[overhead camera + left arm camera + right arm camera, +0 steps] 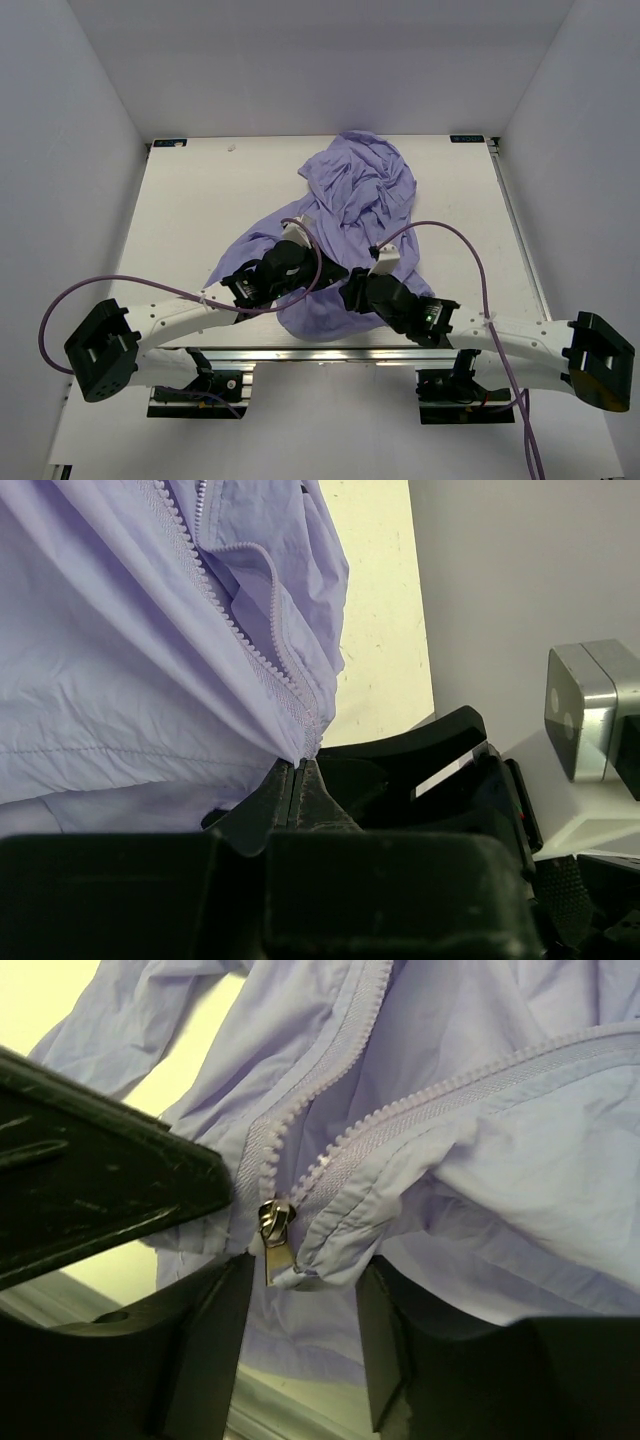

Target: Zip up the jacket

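Observation:
The lavender jacket lies crumpled in the middle of the table, its zipper open. My left gripper is at the jacket's near hem. In the left wrist view it is shut on the hem at the bottom of the zipper tape. My right gripper is just beside it. In the right wrist view it is open, and the metal zipper slider with its pull hangs between and just above the fingers. The two rows of teeth part above the slider.
The white table has a metal rail along its near edge, under both arms. White walls close in the left, right and back. Purple cables loop over both arms. The left gripper's black body crowds the right wrist view's left side.

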### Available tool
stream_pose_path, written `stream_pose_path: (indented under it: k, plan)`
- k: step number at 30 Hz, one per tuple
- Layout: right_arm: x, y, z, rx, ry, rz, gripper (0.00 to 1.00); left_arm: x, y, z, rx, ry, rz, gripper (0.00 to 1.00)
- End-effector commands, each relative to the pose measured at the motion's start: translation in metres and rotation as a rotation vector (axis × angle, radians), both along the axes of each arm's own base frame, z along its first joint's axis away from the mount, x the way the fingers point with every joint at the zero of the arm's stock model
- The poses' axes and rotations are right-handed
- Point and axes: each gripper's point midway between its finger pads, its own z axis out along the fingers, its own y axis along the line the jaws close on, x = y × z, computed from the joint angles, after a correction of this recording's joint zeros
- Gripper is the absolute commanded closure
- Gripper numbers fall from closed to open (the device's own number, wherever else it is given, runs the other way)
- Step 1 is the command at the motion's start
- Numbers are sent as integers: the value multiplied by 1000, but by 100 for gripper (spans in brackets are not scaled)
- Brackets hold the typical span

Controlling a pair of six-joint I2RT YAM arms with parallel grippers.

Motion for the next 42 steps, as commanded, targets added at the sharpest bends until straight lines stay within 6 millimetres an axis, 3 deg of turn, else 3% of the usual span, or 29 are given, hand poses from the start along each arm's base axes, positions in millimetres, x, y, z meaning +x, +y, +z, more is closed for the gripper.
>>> stream_pose_path:
  k: [1,6,9,10,13,18,23,32,37,42]
  plan:
    - [12,3,12,70,-46,-88,51,-2,0,13,-31,-18,7,100]
    - [13,5,10,47,-42,-91,67,-2,1,13,-29,-18,11,100]
    - [12,1,9,25,-45,-107,79,-2,2,13,-30,-20,14,100]
    - [12,-1,11,31,-49,-119,89,-2,3,12,-28,-20,16,100]
    - [10,-3,14,57,-50,-117,100,-2,3,10,-20,-18,14,100]
    - [1,-1,26,41,-35,-55,100,-2,7,2,17,-17,21,100]
    - [-17,-12,20,-54,36,14,100,-3,11,-6,77,-24,9,100]
    - [-30,-18,36,-156,73,114,100,-14,-1,-4,140,-92,-120,100]
    - [-30,-26,22,-238,134,101,100,-18,3,-8,182,-96,-124,100]
    - [-36,-16,7,-213,193,126,100,-18,8,1,157,-118,-102,100]
